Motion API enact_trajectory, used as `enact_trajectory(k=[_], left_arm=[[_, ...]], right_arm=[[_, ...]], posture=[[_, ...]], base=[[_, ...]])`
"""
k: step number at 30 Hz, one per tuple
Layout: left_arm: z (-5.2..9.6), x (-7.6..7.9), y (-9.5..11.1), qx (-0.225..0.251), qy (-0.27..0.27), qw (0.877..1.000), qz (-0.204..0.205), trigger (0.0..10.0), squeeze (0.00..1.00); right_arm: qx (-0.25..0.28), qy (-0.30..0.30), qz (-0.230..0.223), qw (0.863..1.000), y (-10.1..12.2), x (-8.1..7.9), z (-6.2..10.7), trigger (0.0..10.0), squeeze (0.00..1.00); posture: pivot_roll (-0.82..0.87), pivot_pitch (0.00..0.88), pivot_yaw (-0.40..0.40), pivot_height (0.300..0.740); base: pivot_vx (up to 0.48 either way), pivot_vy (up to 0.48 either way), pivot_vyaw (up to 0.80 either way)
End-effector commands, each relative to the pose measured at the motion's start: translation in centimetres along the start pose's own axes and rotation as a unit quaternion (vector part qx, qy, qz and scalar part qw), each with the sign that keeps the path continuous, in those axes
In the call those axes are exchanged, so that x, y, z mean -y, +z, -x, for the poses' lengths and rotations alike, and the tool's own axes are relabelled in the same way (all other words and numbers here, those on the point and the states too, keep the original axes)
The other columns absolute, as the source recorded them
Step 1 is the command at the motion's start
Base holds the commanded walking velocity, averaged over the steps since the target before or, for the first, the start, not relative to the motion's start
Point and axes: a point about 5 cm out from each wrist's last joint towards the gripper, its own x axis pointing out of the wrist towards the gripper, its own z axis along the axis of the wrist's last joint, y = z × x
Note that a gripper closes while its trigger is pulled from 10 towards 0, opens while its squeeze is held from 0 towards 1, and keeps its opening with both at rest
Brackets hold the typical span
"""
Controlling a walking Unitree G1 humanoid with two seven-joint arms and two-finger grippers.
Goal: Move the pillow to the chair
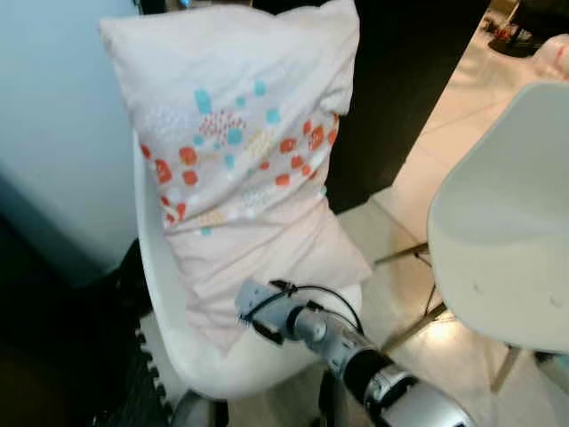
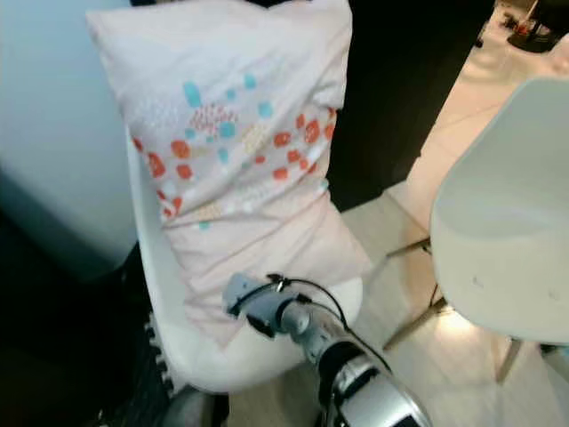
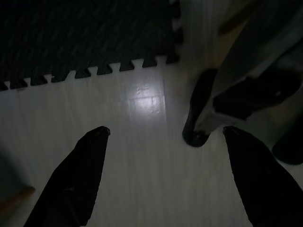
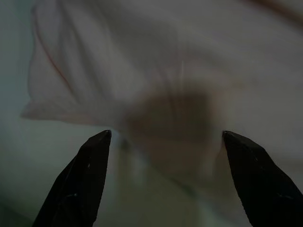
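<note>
Presently: placement step, judged all but complete. The pale pink pillow with orange and teal dot clusters (image 1: 244,169) stands propped upright on the white moulded plastic chair (image 1: 169,302), leaning against its back, its lower edge on the seat. The right gripper (image 4: 165,179) sits just before that lower edge, its black fingers (image 4: 80,184) spread apart, gripping nothing. The next move probably calls for drawing this arm clear without snagging the fabric. The left gripper (image 3: 163,175) hangs idle over pale floor, fingers parted and empty. A second white chair (image 1: 507,240) stands to the right.
</note>
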Motion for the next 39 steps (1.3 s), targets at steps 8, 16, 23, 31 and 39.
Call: enact_trajectory(k=[8,16,23,31,39], left_arm=[[1.2,-0.8,-2.8,-0.030,-0.004,1.000,-0.002,10.0,0.00],[1.1,-1.1,-2.4,-0.023,-0.007,1.000,-0.011,10.0,0.00],[0.8,-1.2,-1.4,-0.009,-0.009,1.000,-0.017,10.0,0.00],[0.8,-1.4,-1.1,0.000,-0.008,1.000,-0.019,10.0,0.00],[0.8,-1.2,-1.3,-0.002,-0.009,1.000,-0.022,10.0,0.00]], right_arm=[[0.005,0.004,-0.137,0.991,0.0,0.0,-0.1,10.0,0.00],[0.038,0.038,-0.084,0.995,1.3,-1.8,-0.5,10.0,0.00],[0.143,0.067,-0.080,0.984,4.6,-2.5,-0.6,10.0,0.00],[0.298,0.175,-0.156,0.925,8.6,-1.5,0.7,10.0,0.00],[0.207,0.033,0.052,0.976,8.1,-1.1,-0.5,10.0,0.00]], posture=[[0.07,0.349,-0.097,0.590],[0.08,0.357,-0.080,0.555],[0.08,0.351,-0.073,0.531],[0.09,0.341,-0.079,0.531],[0.11,0.317,-0.089,0.531]], base=[[0.000,0.000,0.00],[0.000,0.000,0.00],[0.000,0.000,0.00],[0.000,0.000,0.00],[0.000,0.000,0.00]])
